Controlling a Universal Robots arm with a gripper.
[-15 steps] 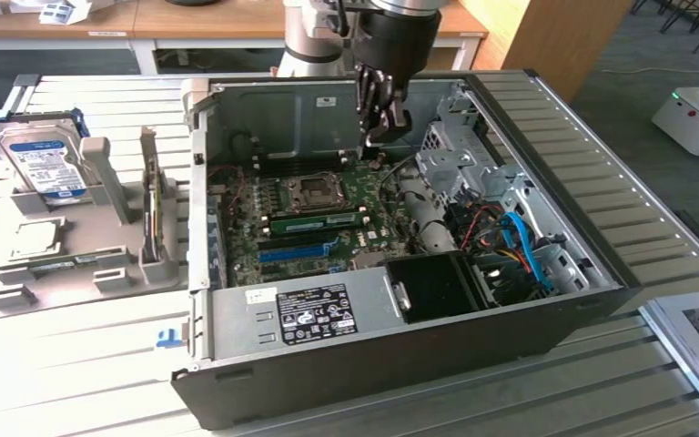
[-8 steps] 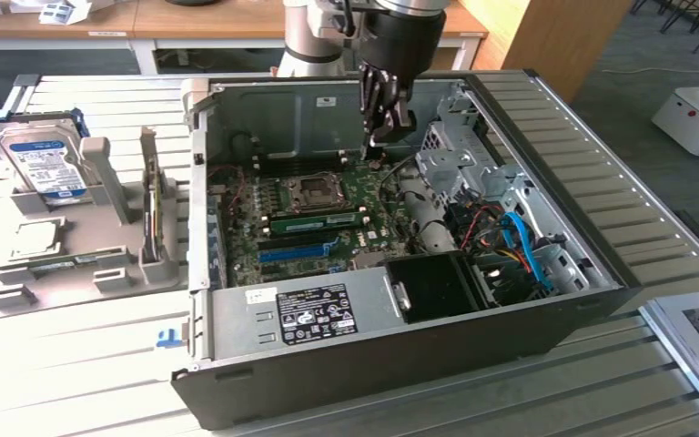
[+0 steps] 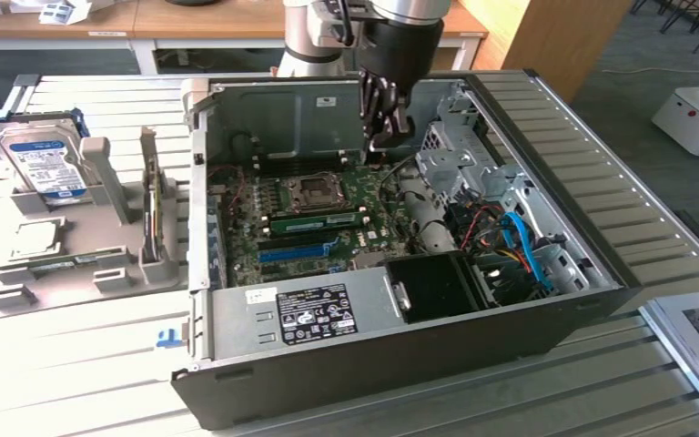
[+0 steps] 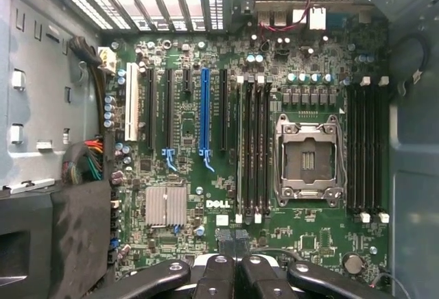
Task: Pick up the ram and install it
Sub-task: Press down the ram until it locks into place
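The ram [image 3: 316,219] is a slim green stick with dark chips. It stands in a memory slot on the motherboard [image 3: 279,238], between the CPU socket [image 3: 313,190] and the blue slot [image 3: 294,251]. My gripper [image 3: 386,141] hangs above the board near the case's back wall, above and apart from the ram, shut with nothing in it. In the wrist view the gripper [image 4: 236,271] has its fingers pressed together over the board's edge. From there I look straight down on the CPU socket [image 4: 308,162] and the row of memory slots [image 4: 252,149] beside it.
The open computer case [image 3: 592,273] lies on a slatted table. A drive cage and blue cables [image 3: 522,246] fill its side toward the exterior view's right. On the exterior view's left, a grey fixture [image 3: 70,250] holds a silver-and-blue hard drive [image 3: 40,159] and an upright expansion card [image 3: 149,214].
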